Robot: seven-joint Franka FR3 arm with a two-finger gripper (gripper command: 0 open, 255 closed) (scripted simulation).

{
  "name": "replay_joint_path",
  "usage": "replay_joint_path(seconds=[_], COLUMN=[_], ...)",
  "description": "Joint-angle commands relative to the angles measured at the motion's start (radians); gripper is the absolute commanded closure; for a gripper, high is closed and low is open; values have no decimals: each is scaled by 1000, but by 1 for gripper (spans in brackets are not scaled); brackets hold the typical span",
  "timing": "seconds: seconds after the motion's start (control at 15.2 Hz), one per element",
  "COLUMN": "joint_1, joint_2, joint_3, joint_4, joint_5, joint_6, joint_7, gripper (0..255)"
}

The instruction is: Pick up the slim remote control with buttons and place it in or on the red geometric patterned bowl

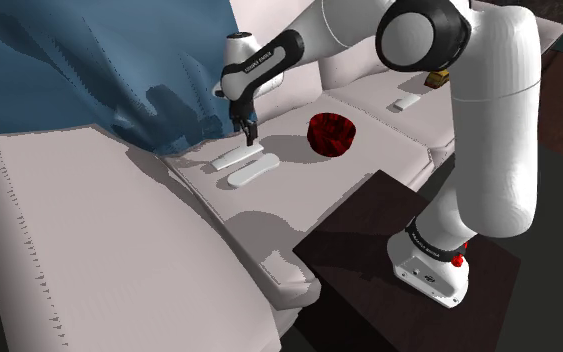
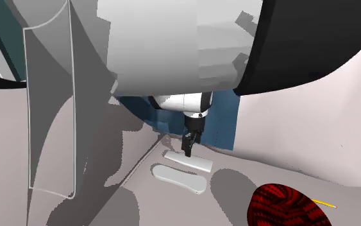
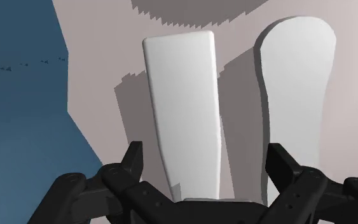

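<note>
Mid-frame, we hang our gripper (image 3: 205, 153), fingers (image 3: 133, 159) wide and empty, astride the white remote (image 3: 180, 108) to close across its width.

Soft, even light falls on the pale sofa seat (image 1: 369, 175) in the shoulder view, moderately bright, and the arm (image 1: 489, 120) lays broad grey shadows across it. In the wrist view the flat remote (image 3: 184, 108) and the rounded remote (image 3: 295, 89) each throw a grey shadow toward the blue cloth (image 3: 18, 127), with stair-stepped edges. The second exterior view is dimmer, with large grey shadows on the cushions, one just left of the red bowl (image 2: 281, 204).
</note>
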Motion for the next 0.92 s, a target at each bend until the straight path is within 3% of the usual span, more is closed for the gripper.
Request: replay_joint_path(seconds=[0.0,0.13,0.86], joint_1=[4,8,6], joint_2=[69,115,185], joint_3=[18,30,34], joint_4=[55,95,101], joint_5=[-12,-22,-18], joint_6=[8,8,72], joint_7=[-45,-73,-76], gripper=[0,0,0])
